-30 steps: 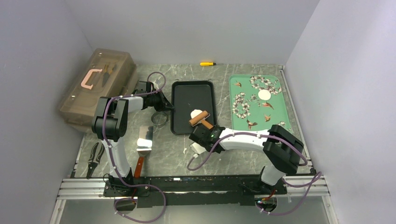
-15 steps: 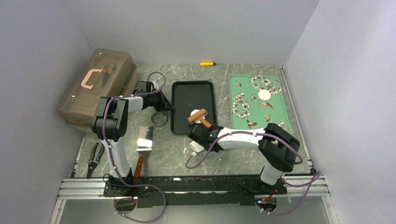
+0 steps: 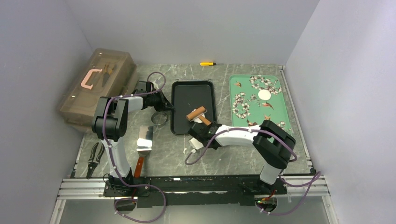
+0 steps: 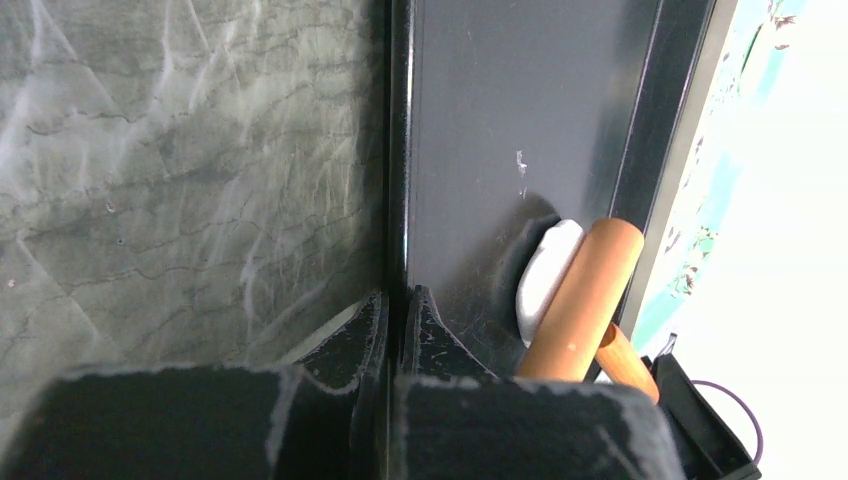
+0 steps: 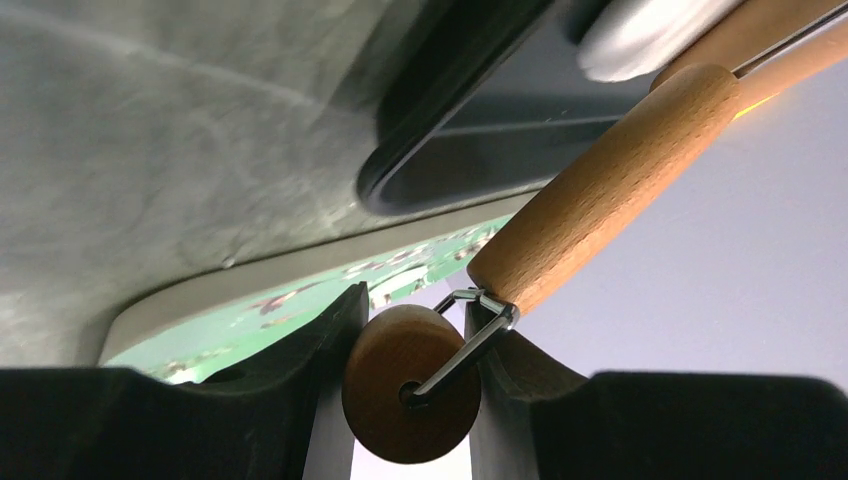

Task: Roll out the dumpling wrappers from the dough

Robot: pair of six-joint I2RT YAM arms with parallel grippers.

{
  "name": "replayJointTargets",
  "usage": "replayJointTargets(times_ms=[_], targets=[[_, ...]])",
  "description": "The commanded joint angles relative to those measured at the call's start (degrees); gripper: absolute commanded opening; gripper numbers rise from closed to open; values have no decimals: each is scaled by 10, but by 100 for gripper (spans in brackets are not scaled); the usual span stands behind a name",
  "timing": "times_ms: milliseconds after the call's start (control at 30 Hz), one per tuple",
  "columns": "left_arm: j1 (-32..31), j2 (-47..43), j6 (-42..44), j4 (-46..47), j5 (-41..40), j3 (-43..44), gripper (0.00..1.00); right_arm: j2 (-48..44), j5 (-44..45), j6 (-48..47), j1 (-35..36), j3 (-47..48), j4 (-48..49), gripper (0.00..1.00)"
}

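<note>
The grey-green marbled worktop (image 3: 219, 84) carries a translucent brown plastic toolbox (image 3: 95, 88) at its far left corner. A green floral tray (image 3: 280, 112) runs along its right edge. A black rectangular baking tray (image 3: 187, 98) lies at the centre, with a bare strip of worktop between the two trays.

The left gripper (image 4: 398, 305) is pinched tight on the black rectangular baking tray's left rim. The right gripper (image 5: 412, 330) clamps the handle of the brown wooden roller (image 4: 580, 300).

The roller's barrel rests on the soft white dough (image 4: 545, 275) by the tray's right rim, near its near right corner. The tray floor beyond it is bare.

A steel bench scraper (image 3: 145, 140) and a shiny metal ring cutter (image 3: 160, 119) lie off the black tray's near left corner. One thin round white dumpling wrapper (image 3: 264, 95) sits on the green tray's far half.
</note>
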Motion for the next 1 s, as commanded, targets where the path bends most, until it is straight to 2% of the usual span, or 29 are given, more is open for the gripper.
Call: replayJointTargets(times_ms=[0,333,500,700,867,967], targets=[[4,34,5,-50,-49,-3,0,25,-43,-42,-14,8,4,0],[5,39,3,-50,-49,-3,0,-68,-26,44,30,-54,-103,0],[5,39,3,-49,-47,-2,0,-44,-32,8,21,-40,-55,0],[6,38,5,-50,-47,-3,0,20,-63,-64,-28,6,29,0],[9,38,3,-49,-47,-2,0,-6,-48,-39,-6,-12,-9,0],[10,40,3,-48,-45,-4,0,-36,-45,11,21,-29,-65,0]])
